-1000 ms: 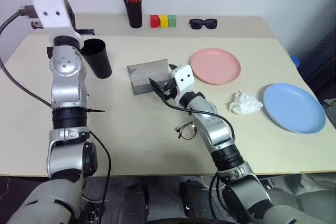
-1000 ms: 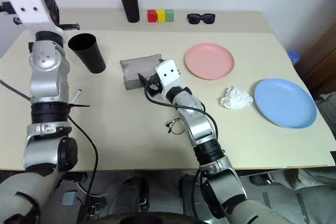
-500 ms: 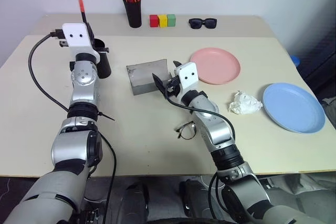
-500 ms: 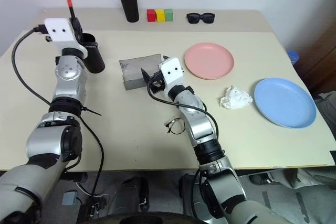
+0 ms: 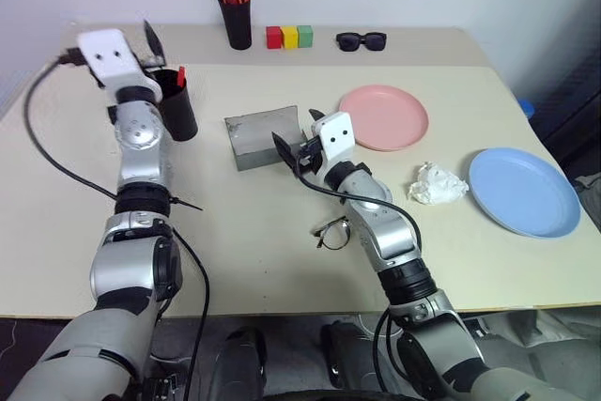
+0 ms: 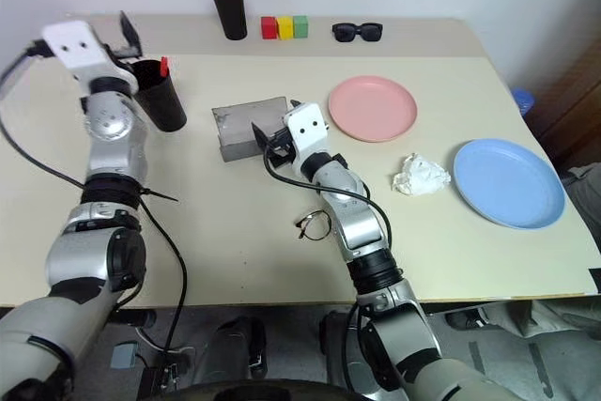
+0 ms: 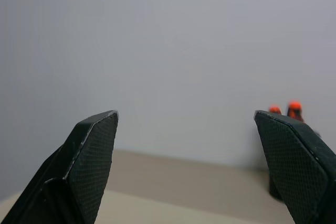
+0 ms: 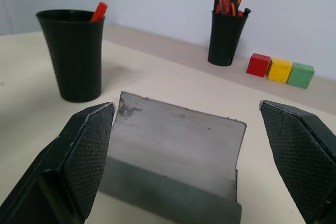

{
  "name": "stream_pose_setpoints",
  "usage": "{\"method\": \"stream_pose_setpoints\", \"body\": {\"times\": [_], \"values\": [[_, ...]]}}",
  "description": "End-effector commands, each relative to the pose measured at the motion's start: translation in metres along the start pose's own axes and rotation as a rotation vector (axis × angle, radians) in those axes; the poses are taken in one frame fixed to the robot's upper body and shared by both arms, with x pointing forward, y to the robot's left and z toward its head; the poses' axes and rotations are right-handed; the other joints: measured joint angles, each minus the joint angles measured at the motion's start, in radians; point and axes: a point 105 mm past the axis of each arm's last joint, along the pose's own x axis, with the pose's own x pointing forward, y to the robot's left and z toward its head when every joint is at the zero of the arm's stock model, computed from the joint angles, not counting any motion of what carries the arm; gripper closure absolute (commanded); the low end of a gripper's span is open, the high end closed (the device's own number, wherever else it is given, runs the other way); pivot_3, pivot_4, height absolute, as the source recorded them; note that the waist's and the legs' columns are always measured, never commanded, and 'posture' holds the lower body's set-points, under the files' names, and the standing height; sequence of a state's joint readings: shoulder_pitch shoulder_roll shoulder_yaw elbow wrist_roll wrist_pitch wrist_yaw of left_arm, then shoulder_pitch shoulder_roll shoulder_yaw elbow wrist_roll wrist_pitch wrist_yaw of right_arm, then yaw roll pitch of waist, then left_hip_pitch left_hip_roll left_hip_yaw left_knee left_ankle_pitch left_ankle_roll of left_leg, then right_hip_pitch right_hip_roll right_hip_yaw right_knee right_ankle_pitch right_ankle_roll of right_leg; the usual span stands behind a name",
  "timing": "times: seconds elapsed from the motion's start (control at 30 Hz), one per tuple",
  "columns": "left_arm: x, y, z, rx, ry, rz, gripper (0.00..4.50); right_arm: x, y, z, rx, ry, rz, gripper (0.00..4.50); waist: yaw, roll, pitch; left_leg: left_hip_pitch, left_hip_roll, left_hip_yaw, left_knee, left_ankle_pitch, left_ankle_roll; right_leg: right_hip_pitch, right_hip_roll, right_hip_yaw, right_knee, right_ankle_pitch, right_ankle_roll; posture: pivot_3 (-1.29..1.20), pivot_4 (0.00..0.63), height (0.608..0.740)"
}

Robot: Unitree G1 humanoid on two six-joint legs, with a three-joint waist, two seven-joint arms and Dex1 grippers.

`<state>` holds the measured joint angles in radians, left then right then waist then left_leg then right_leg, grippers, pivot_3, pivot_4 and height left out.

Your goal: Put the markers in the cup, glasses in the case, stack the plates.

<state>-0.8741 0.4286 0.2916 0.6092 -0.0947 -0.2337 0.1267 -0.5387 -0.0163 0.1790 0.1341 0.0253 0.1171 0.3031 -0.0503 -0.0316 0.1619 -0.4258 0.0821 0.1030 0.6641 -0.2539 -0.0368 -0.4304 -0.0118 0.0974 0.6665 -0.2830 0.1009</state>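
Black tapered cup (image 5: 177, 103) stands upright at the far left of the beige surface (image 5: 244, 223), red-capped marker (image 5: 180, 75) leaning inside it, cap above the rim. Left claw (image 5: 150, 41) raised just beside and above the cup, fingers spread wide, nothing between them. Grey case (image 5: 264, 136) sits mid-surface, flap up; right claw (image 5: 299, 143) directly at its near right corner, also spread wide and empty, fingers framing the case in the right wrist view. Wire-framed glasses (image 5: 332, 232) lie on the surface beside the right forearm, partly hidden by it. Pink plate (image 5: 385, 117) right of the case; blue plate (image 5: 523, 191) well apart from it near the right edge, unstacked. Crumpled white tissue (image 5: 437, 184) between the plates. Along the back: pen holder (image 5: 238, 21), three coloured blocks (image 5: 290, 38), black sunglasses (image 5: 362, 41)
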Motion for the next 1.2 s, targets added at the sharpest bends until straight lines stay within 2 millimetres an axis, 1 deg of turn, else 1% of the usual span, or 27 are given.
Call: {"method": "stream_pose_setpoints", "body": {"times": [0.03, 0.13, 0.23, 0.3, 0.4, 0.47, 0.57, 0.6, 0.63, 0.67, 0.77, 0.83, 0.87, 0.9, 0.93, 1.0, 1.03, 1.07, 1.1, 1.13, 1.2], "values": [[-0.022, 0.027, 0.01, 0.036, 0.133, -0.093, 0.27, -0.009, -0.007, 0.013, -0.006, -0.035, 0.031, 0.0, -0.007, 0.0, 0.0, 0.0, 0.0, 0.0, 0.0, 0.0, 0.0, 0.0, 0.0, 0.0, 0.0, 0.0, 0.0, 0.0, 0.15, 0.722], [-0.06, 0.04, -0.005, 0.058, 0.367, -0.197, 0.27, -0.018, -0.003, 0.008, 0.005, -0.007, 0.128, 0.0, -0.016, 0.0, 0.0, 0.0, 0.001, -0.001, 0.0, 0.0, -0.001, 0.0, 0.0, 0.0, 0.001, 0.0, 0.0, 0.0, 0.15, 0.722], [-0.113, 0.055, -0.031, 0.123, 0.688, -0.266, 0.27, -0.033, 0.009, 0.003, -0.011, 0.021, 0.271, 0.0, -0.019, 0.0, 0.0, 0.0, 0.001, -0.002, 0.001, 0.001, -0.001, 0.001, 0.0, -0.002, 0.002, 0.0, 0.0, 0.0, 0.15, 0.722], [-0.138, 0.056, -0.042, 0.111, 0.838, -0.291, 0.27, -0.036, 0.011, 0.0, -0.009, 0.036, 0.3, 0.0, -0.016, 0.0, 0.0, 0.001, 0.0, -0.003, 0.001, 0.001, -0.001, 0.001, 0.0, -0.002, 0.002, 0.0, 0.0, 0.0, 0.15, 0.722], [-0.155, 0.057, -0.052, 0.092, 0.973, -0.281, 0.27, -0.037, 0.015, -0.002, -0.014, 0.043, 0.331, 0.0, -0.014, -0.001, 0.0, 0.001, 0.0, -0.005, 0.001, 0.001, -0.002, 0.002, 0.0, -0.003, 0.002, 0.0, -0.001, 0.0, 0.15, 0.722], [-0.167, 0.057, -0.063, 0.127, 1.098, -0.294, 0.27, -0.037, 0.019, 0.0, -0.011, 0.036, 0.351, 0.0, -0.014, -0.001, 0.0, 0.002, 0.0, -0.006, 0.001, 0.001, -0.002, 0.002, 0.0, -0.004, 0.002, 0.0, -0.001, 0.0, 0.15, 0.722], [-0.173, 0.061, -0.072, 0.167, 1.187, -0.288, 0.27, -0.036, 0.021, 0.002, -0.006, 0.031, 0.351, 0.0, -0.017, -0.001, 0.0, 0.002, 0.0, -0.007, 0.001, 0.001, -0.002, 0.002, 0.0, -0.004, 0.002, 0.0, -0.001, 0.0, 0.15, 0.722], [-0.173, 0.062, -0.074, 0.172, 1.204, -0.279, 0.83, -0.035, 0.021, 0.002, -0.005, 0.031, 0.349, 0.0, -0.017, -0.001, 0.0, 0.002, -0.001, -0.007, 0.001, 0.001, -0.002, 0.002, 0.0, -0.004, 0.002, 0.0, -0.001, 0.0, 0.15, 0.722], [-0.173, 0.065, -0.075, 0.184, 1.219, -0.269, 1.14, -0.036, 0.021, 0.002, -0.006, 0.03, 0.347, 0.0, -0.017, -0.001, 0.0, 0.002, -0.001, -0.007, 0.0, 0.001, -0.002, 0.002, 0.0, -0.004, 0.002, 0.0, -0.001, 0.0, 0.15, 0.722], [-0.172, 0.067, -0.077, 0.191, 1.227, -0.259, 1.63, -0.037, 0.022, 0.002, -0.007, 0.031, 0.344, 0.0, -0.017, -0.001, 0.0, 0.001, -0.001, -0.007, 0.0, 0.001, -0.002, 0.002, 0.0, -0.004, 0.002, 0.0, -0.001, 0.0, 0.15, 0.722], [-0.169, 0.068, -0.08, 0.197, 1.233, -0.247, 3.24, -0.039, 0.022, 0.001, -0.01, 0.034, 0.338, 0.0, -0.018, -0.001, 0.0, 0.002, -0.001, -0.008, 0.0, 0.001, -0.003, 0.002, 0.0, -0.004, 0.002, 0.0, -0.001, 0.0, 0.15, 0.722], [-0.163, 0.067, -0.08, 0.194, 1.207, -0.236, 4.28, -0.04, 0.022, 0.0, -0.012, 0.037, 0.333, 0.0, -0.018, -0.001, 0.0, 0.002, 0.0, -0.007, 0.0, 0.001, -0.003, 0.002, 0.0, -0.004, 0.002, 0.0, -0.001, 0.0, 0.15, 0.722], [-0.161, 0.067, -0.08, 0.192, 1.194, -0.231, 4.47, -0.04, 0.022, 0.0, -0.012, 0.037, 0.332, 0.0, -0.018, -0.001, 0.0, 0.002, 0.0, -0.007, 0.0, 0.001, -0.003, 0.002, 0.0, -0.004, 0.002, 0.0, -0.001, 0.0, 0.15, 0.722], [-0.153, 0.067, -0.077, 0.188, 1.143, -0.215, 4.47, -0.04, 0.022, 0.0, -0.012, 0.038, 0.33, 0.0, -0.018, -0.001, 0.0, 0.002, 0.0, -0.008, 0.0, 0.001, -0.003, 0.002, 0.0, -0.004, 0.002, 0.0, -0.002, 0.0, 0.15, 0.722], [-0.139, 0.065, -0.07, 0.172, 1.047, -0.188, 4.47, -0.04, 0.021, 0.001, -0.013, 0.036, 0.326, 0.0, -0.017, -0.001, 0.0, 0.002, 0.0, -0.007, 0.0, 0.001, -0.003, 0.002, 0.0, -0.004, 0.002, 0.0, -0.002, 0.0, 0.15, 0.722], [-0.097, 0.065, -0.04, 0.174, 0.708, -0.101, 4.47, -0.037, 0.021, 0.003, -0.019, 0.025, 0.313, 0.0, -0.009, -0.001, 0.0, 0.001, -0.001, -0.007, 0.0, 0.002, -0.003, 0.002, 0.0, -0.004, 0.002, 0.0, -0.002, 0.0, 0.15, 0.722], [-0.081, 0.068, -0.025, 0.195, 0.58, -0.036, 4.47, -0.035, 0.02, 0.004, -0.03, 0.017, 0.3, 0.0, -0.002, -0.003, 0.0, 0.001, -0.001, -0.007, 0.0, 0.002, -0.003, 0.002, 0.0, -0.004, 0.002, 0.0, -0.002, 0.0, 0.15, 0.722], [-0.07, 0.069, -0.013, 0.201, 0.479, 0.007, 4.47, -0.032, 0.019, 0.005, -0.044, 0.009, 0.288, 0.0, 0.006, -0.004, 0.0, 0.001, 0.0, -0.007, 0.001, 0.002, -0.003, 0.002, 0.0, -0.004, 0.001, 0.0, -0.002, 0.0, 0.15, 0.722], [-0.06, 0.065, 0.002, 0.165, 0.365, 0.035, 4.47, -0.027, 0.018, 0.006, -0.061, -0.002, 0.265, 0.0, 0.007, -0.004, 0.0, 0.0, 0.0, -0.007, 0.001, 0.002, -0.003, 0.002, 0.0, -0.004, 0.001, 0.001, -0.003, 0.0, 0.15, 0.722], [-0.052, 0.059, 0.014, 0.121, 0.283, 0.039, 4.47, -0.023, 0.016, 0.008, -0.073, -0.012, 0.239, 0.0, 0.009, -0.004, 0.0, 0.0, 0.0, -0.007, 0.001, 0.002, -0.003, 0.002, 0.0, -0.004, 0.0, 0.001, -0.003, 0.0, 0.15, 0.722], [-0.042, 0.041, 0.03, 0.069, 0.161, 0.014, 4.47, -0.012, 0.011, 0.012, -0.083, -0.035, 0.168, 0.0, 0.012, -0.004, 0.0, 0.0, -0.001, -0.005, 0.001, 0.002, -0.003, 0.002, -0.001, -0.004, 0.0, 0.001, -0.003, 0.0, 0.15, 0.722]]}}
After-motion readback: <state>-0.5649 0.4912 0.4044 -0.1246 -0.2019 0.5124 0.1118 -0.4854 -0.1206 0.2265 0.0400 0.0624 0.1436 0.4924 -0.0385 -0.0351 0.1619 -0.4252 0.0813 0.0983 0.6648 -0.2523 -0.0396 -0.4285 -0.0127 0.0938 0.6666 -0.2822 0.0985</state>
